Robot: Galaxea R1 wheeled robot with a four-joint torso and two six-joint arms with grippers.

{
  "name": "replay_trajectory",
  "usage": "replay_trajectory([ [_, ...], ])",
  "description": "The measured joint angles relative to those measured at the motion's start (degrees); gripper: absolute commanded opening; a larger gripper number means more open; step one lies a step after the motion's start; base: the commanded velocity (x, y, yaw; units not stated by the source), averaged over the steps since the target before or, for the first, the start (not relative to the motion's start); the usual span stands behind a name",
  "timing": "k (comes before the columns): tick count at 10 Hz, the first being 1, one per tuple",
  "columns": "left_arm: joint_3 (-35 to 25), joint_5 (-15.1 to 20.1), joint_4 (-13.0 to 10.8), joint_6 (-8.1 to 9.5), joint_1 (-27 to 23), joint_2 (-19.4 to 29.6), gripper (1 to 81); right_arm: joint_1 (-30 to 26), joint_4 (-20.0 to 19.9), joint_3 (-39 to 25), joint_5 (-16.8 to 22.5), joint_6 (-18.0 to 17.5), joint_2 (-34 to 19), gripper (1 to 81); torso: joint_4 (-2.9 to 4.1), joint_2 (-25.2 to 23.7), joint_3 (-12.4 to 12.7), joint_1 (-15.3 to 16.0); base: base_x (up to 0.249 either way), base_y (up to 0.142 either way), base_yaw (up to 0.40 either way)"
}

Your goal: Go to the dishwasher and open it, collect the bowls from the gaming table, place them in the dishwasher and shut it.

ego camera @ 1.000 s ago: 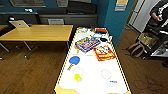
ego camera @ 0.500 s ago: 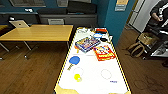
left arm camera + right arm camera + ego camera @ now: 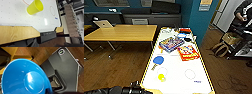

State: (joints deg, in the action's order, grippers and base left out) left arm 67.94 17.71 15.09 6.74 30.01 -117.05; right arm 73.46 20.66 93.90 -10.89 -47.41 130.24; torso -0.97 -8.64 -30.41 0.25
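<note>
The robot faces the gaming table (image 3: pixel 179 75), whose white top runs away from it, cluttered at the far end. A yellow cup (image 3: pixel 161 77) stands on the near part of the table, with a blue paddle (image 3: pixel 158 60) just beyond it and two game boxes (image 3: pixel 170 44) further on. Another bowl (image 3: pixel 181 35), blue, seems to sit at the table's far end, though it is too blurred to be sure.

In the right wrist view a blue bowl (image 3: pixel 25 78) looms close over wooden floor, off the table, probably carried by the right arm for the dishwasher; whether the fingers clamp it cannot be told. The left arm (image 3: pixel 121 90) hangs at the table's near edge, its fingers unreadable.
</note>
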Motion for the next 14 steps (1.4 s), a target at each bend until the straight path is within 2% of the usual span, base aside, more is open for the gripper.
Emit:
replay_trajectory([
  [2, 3.34, 2.23, 0.17, 2.10, -1.73, -2.18, 81.1, -0.12, 0.04, 0.17, 0.39, -0.02, 0.00, 1.0, 0.00, 0.00, 0.00, 0.00, 0.000, 0.000, 0.000],
  [6, 12.93, 5.77, 0.20, 2.55, -5.57, -8.25, 81.1, -1.22, 0.06, 0.28, 1.72, -0.02, -0.01, 1.0, 0.00, 0.00, 0.00, 0.00, 0.000, 0.000, 0.000],
  [9, 15.87, 7.69, 0.17, 3.32, -8.33, -12.08, 81.1, -0.94, 0.11, 2.54, 1.91, -0.05, 0.79, 1.0, 0.00, 0.00, 0.00, 0.02, 0.000, 0.000, 0.000],
  [11, 18.30, 8.22, 0.20, 4.02, -8.37, -15.91, 81.1, -0.94, 0.12, 2.16, 1.90, -0.02, 1.06, 1.0, 0.00, 0.00, 0.00, 0.02, 0.000, 0.000, 0.000],
  [14, 21.72, 7.36, 0.26, 5.13, -9.12, -17.37, 81.1, -0.94, 0.12, 2.12, 2.16, -0.02, 0.96, 1.0, 0.00, 0.00, 0.00, 0.02, 0.000, 0.000, 0.000],
])
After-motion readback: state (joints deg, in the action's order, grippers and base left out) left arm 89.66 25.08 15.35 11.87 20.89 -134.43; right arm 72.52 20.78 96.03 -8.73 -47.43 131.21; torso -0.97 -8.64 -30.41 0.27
